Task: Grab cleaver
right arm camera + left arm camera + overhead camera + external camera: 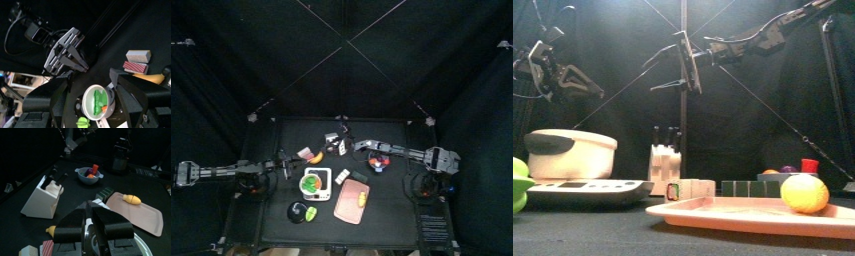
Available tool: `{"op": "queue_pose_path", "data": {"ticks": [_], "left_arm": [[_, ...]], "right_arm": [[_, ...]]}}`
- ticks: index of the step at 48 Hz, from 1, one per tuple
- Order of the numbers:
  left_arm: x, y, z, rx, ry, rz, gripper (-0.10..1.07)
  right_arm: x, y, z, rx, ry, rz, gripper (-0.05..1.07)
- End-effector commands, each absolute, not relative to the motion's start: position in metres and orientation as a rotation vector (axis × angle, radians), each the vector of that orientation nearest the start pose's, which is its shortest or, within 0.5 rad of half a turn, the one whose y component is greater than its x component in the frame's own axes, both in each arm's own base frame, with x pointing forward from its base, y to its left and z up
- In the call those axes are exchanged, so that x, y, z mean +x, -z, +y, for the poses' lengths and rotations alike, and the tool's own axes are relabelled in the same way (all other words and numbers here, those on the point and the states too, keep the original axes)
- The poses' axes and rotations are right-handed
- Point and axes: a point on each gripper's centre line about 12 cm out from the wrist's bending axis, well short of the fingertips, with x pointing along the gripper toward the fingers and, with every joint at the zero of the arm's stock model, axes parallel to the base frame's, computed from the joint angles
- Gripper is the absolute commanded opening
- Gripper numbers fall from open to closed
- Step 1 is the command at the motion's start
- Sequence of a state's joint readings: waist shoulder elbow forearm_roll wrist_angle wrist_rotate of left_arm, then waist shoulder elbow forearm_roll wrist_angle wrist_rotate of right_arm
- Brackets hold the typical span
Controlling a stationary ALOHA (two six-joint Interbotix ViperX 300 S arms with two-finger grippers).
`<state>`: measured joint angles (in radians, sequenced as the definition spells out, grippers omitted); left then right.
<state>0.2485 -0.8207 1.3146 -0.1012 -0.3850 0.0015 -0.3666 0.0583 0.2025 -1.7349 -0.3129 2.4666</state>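
My right pincer (684,68): wide open, empty, upper middle.
My left pincer (89,212): half open, empty.
Cleaver: ungrabbed; I cannot pick it out.
Remaining: everything.

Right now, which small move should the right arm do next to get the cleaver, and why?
Probably lower the open right gripper toward the dark handles on the white knife block. It hangs high above them, and the cleaver likely sits there, though I cannot tell which handle is its own.
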Motion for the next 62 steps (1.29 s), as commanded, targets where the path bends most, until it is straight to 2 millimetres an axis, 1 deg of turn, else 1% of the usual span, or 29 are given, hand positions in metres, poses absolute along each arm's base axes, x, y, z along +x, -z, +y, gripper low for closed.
{"op": "queue_pose_path", "data": {"ticks": [1, 8, 13, 17, 23, 30, 34, 50, 56, 62], "left_arm": [[0.197, -0.225, 0.055, -0.102, -0.294, 0.083, 0.54], [0.197, -0.222, 0.055, -0.105, -0.293, 0.103, 0.54], [0.197, -0.221, 0.055, -0.108, -0.293, 0.114, 0.54], [0.197, -0.22, 0.055, -0.109, -0.293, 0.121, 0.54], [0.197, -0.219, 0.055, -0.112, -0.294, 0.131, 0.54], [0.197, -0.218, 0.055, -0.112, -0.292, 0.135, 0.54], [0.197, -0.219, 0.055, -0.112, -0.292, 0.133, 0.54], [0.197, -0.218, 0.055, -0.112, -0.292, 0.135, 0.54], [0.197, -0.218, 0.055, -0.112, -0.292, 0.135, 0.54], [0.197, -0.218, 0.055, -0.112, -0.292, 0.135, 0.54]], "right_arm": [[0.462, -0.331, -0.137, 0.761, 0.134, 0.236, 0.93], [0.468, -0.329, -0.144, 0.744, 0.144, 0.236, 0.93], [0.465, -0.327, -0.155, 0.704, 0.168, 0.242, 0.93], [0.463, -0.326, -0.161, 0.675, 0.181, 0.249, 0.93], [0.462, -0.322, -0.161, 0.657, 0.192, 0.26, 0.93], [0.456, -0.307, -0.162, 0.676, 0.222, 0.286, 0.93], [0.453, -0.304, -0.163, 0.691, 0.24, 0.282, 0.93], [0.449, -0.301, -0.166, 0.753, 0.288, 0.249, 0.93], [0.447, -0.297, -0.17, 0.791, 0.325, 0.23, 0.92], [0.446, -0.299, -0.175, 0.798, 0.368, 0.198, 0.92]]}}
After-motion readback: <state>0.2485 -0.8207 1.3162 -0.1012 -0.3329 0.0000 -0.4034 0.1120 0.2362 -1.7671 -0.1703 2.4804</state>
